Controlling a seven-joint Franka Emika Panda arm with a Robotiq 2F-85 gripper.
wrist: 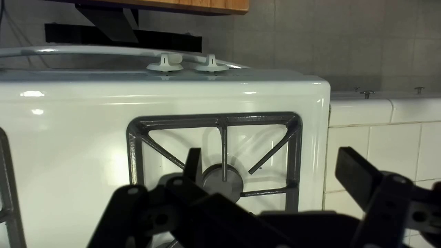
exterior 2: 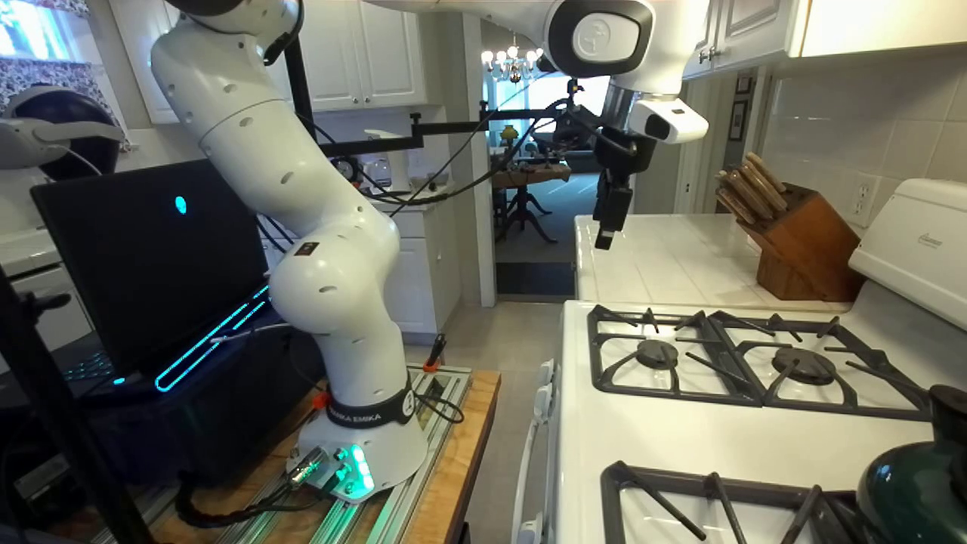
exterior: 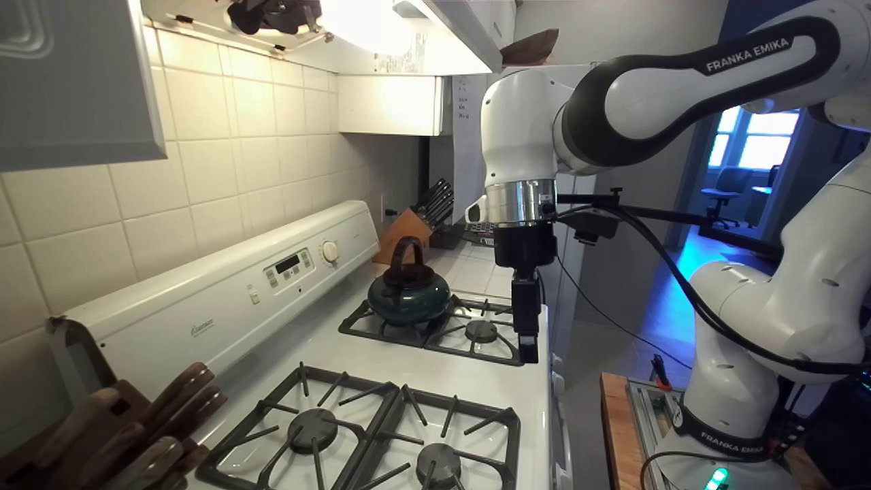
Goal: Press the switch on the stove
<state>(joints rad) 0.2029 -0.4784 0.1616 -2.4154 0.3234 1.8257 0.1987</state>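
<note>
The white stove [exterior: 320, 354] spreads across an exterior view, and its raised back panel [exterior: 211, 333] bears a small cluster of dark controls [exterior: 288, 264] beside a round knob. The switch belongs to that cluster; its single button is too small to make out. My gripper [exterior: 528, 348] points straight down, well apart from the panel, on the stove's front side. In the wrist view the gripper [wrist: 270, 162] stands wide open above the front burner [wrist: 224, 182] and the tiled counter edge, with nothing between its fingers. The panel is outside the wrist view.
A dark green kettle [exterior: 408, 294] sits on a rear burner. A wooden knife block [exterior 2: 808, 242] stands on the tiled counter [exterior 2: 672, 264]; brown knife handles [exterior: 184, 401] rise close to an exterior camera. The lit range hood [exterior: 408, 41] overhangs the stove. Black grates [exterior 2: 680, 389] stick up.
</note>
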